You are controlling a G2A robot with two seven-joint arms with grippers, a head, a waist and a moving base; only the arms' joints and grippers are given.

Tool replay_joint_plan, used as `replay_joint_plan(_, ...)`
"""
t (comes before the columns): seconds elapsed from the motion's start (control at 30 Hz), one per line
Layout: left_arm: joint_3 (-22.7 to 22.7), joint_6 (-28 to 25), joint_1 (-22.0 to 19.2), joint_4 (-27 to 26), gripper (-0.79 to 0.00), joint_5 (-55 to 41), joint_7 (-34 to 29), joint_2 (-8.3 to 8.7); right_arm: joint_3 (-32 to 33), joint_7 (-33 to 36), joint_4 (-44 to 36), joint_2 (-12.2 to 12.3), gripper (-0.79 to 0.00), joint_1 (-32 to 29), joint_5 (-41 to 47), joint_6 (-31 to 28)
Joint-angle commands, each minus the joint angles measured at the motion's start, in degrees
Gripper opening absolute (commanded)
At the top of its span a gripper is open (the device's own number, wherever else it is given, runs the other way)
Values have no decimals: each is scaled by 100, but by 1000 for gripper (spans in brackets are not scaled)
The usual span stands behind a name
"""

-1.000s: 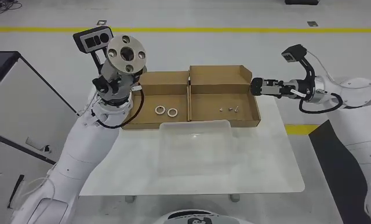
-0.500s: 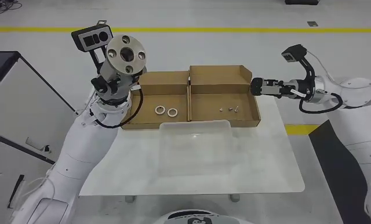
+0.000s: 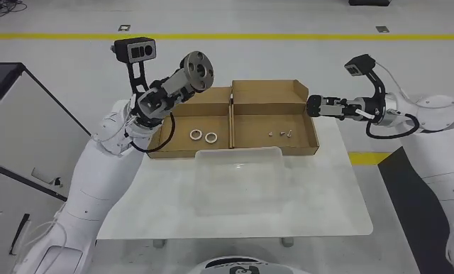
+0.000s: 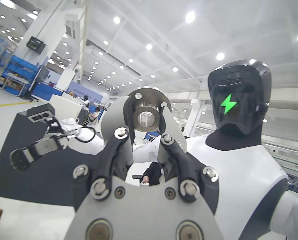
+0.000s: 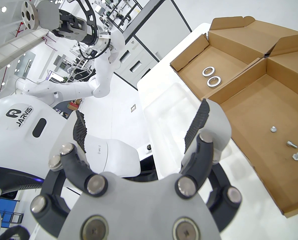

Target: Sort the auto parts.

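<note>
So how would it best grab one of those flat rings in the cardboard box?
Probably from straight above. The ring lies flat on the floor of the left box, whose walls block a sideways approach. I'd pinch its rim, with one finger through the hole and one outside. I'd do that on the side away from the second ring, which lies close beside it.

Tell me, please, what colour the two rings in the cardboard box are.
The two round rings are silvery white; the right wrist view shows them best.
</note>
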Motion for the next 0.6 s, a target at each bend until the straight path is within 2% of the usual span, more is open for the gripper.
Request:
replay_joint_plan(0.0, 1, 157, -134, 151, -785, 248, 103, -17, 0, 0, 0, 0, 0, 0, 0, 0)
replay_joint_plan(0.17, 72, 738, -609, 715, -785, 1082, 595, -79, 0, 0, 0, 0, 0, 0, 0, 0)
replay_joint_plan(0.3, 112, 918, -817, 1108, -785, 1761, 704, -102, 0, 0, 0, 0, 0, 0, 0, 0)
replay_joint_plan(0.37, 94, 1096, -831, 1251, -785, 2233, 665, -84, 0, 0, 0, 0, 0, 0, 0, 0)
replay_joint_plan(0.57, -28, 1581, -643, 1255, -785, 3282, 345, 8, 0, 0, 0, 0, 0, 0, 0, 0)
